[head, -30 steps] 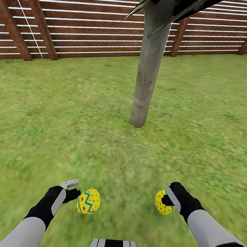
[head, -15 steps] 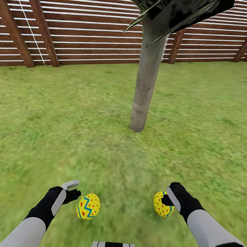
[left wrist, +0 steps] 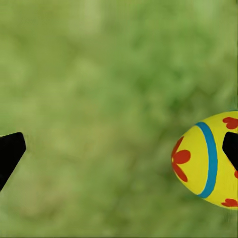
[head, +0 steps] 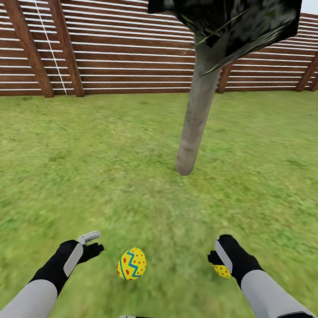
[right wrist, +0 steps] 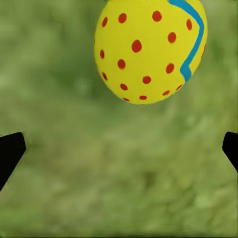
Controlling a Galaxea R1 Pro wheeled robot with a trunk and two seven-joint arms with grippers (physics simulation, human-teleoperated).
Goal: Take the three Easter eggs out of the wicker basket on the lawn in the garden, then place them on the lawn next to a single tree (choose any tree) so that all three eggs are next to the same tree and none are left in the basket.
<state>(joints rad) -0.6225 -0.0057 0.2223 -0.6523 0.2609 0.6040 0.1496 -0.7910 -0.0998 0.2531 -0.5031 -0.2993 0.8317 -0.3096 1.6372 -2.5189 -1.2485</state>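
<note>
The wide, flat lawn of mottled green grass [head: 82, 162] is spread beneath both arms and is bounded at the far side by a dark brown fence of horizontal wooden slats [head: 114, 55]. One tree with a straight grey-brown trunk [head: 196, 128] and a dark, jagged crown is seen ahead of the grippers, well apart from them.

The left gripper [head: 93, 245], black-fingered on a white forearm, is held with its jaws spread apart and nothing between them; in the left wrist view a black fingertip [left wrist: 10, 153] is seen at each edge with grass between. One smooth, oval yellow egg with a blue zigzag and red marks [head: 132, 263] is seen just beside that gripper, outside the jaws and clear of the fingers, towards the robot's middle.

The right gripper [head: 216, 259] is likewise held with jaws spread. One yellow egg with red dots and a teal band [right wrist: 150, 49] is seen beyond the fingertips, not clamped between them; in the head view it is partly hidden behind the gripper.

Two eggs are counted in all.
</note>
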